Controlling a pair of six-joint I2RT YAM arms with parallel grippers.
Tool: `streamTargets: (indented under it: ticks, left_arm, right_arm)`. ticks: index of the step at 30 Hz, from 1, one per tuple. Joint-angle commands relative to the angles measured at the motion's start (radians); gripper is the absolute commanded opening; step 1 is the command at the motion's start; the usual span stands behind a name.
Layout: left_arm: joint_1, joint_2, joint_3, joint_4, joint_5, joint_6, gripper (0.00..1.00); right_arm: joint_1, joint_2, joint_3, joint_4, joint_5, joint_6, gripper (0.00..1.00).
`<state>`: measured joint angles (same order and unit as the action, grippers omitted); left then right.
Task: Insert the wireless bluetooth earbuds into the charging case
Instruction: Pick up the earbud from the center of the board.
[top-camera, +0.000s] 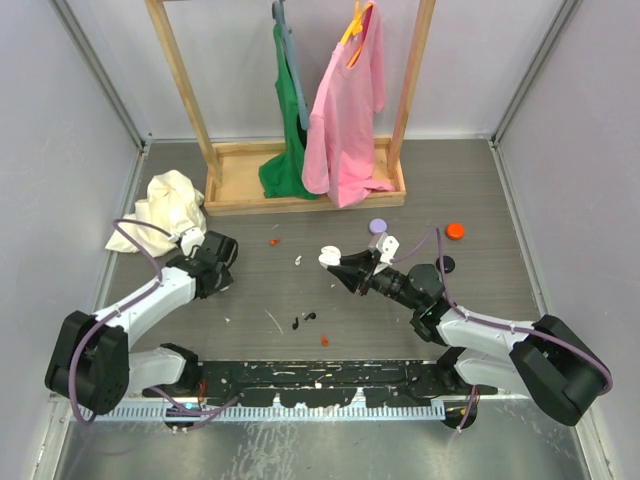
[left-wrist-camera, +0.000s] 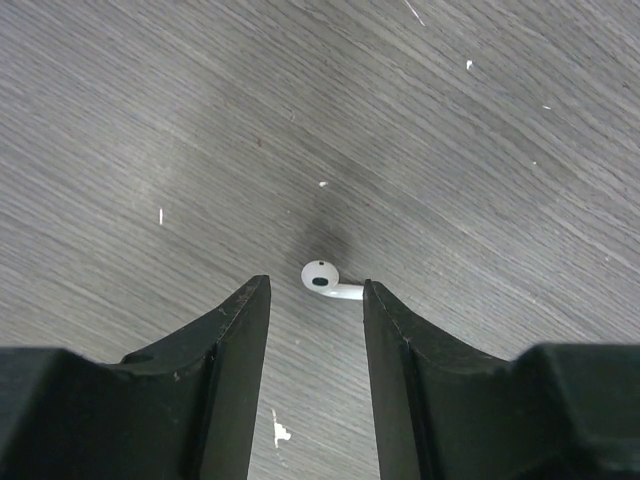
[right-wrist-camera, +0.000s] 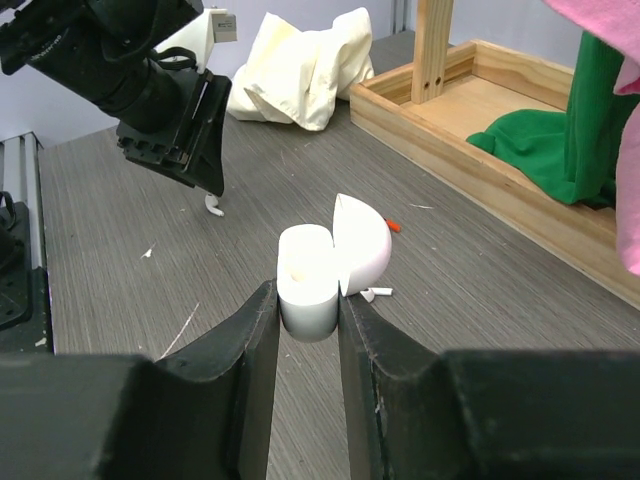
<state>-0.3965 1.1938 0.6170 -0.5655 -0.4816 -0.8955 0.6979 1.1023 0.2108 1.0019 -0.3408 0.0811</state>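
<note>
Though the charging case (right-wrist-camera: 305, 265) stands ready with its lid tipped back, no earbud shows inside it, so by my reckoning the task has barely begun. One earbud (left-wrist-camera: 322, 277) lies flat on the grey table (top-camera: 420, 200), framed by the left gripper (left-wrist-camera: 315, 290). Its fingers are set fairly narrow either side and not clamped, though the stem's end seems to touch one finger. The second earbud (right-wrist-camera: 378, 293) lies on the table just beyond the case, with nothing on it. The right gripper (right-wrist-camera: 306, 300) pinches the case body between nearly closed fingers and holds it upright, well above the tabletop near the middle. What is left is most of the job: grasp the first earbud, carry it across and seat it, then do the same for the other. Farther back sit a crumpled cream cloth (top-camera: 170, 205) and the wooden clothes rack (top-camera: 300, 170), both well apart from the work.
</note>
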Motion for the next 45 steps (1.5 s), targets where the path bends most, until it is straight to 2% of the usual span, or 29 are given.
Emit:
streamTargets:
  ticks: [1,8,15,21,27,31,39,45]
  left_arm:
    - [0.030,0.039,0.037,0.090,0.022,0.030,0.43]
    - [0.052,0.124,0.054,0.101,0.054,0.036,0.38]
    - [0.054,0.143,0.053,0.083,0.070,0.029,0.35]
    - [0.054,0.148,0.045,0.080,0.102,0.029,0.25]
    - [0.053,0.115,0.061,0.070,0.150,0.075,0.07]
    - [0.045,0.084,0.097,0.042,0.187,0.119,0.02]
    - [-0.104,-0.033,0.210,-0.058,0.106,0.198,0.00]
    - [-0.265,-0.094,0.257,-0.027,0.034,0.278,0.00]
  right_arm:
    - [-0.002,0.007,0.015,0.061,0.008,-0.010,0.01]
    - [-0.001,0.012,0.018,0.055,0.003,-0.012,0.01]
    - [-0.001,0.000,0.019,0.043,0.005,-0.016,0.01]
    - [-0.001,-0.010,0.017,0.035,0.014,-0.018,0.01]
    - [-0.001,-0.013,0.018,0.034,0.011,-0.022,0.01]
    - [-0.002,-0.009,0.015,0.040,0.009,-0.034,0.01]
    - [-0.001,0.009,-0.009,0.112,-0.005,-0.059,0.01]
    - [0.000,0.028,-0.022,0.150,-0.005,-0.072,0.01]
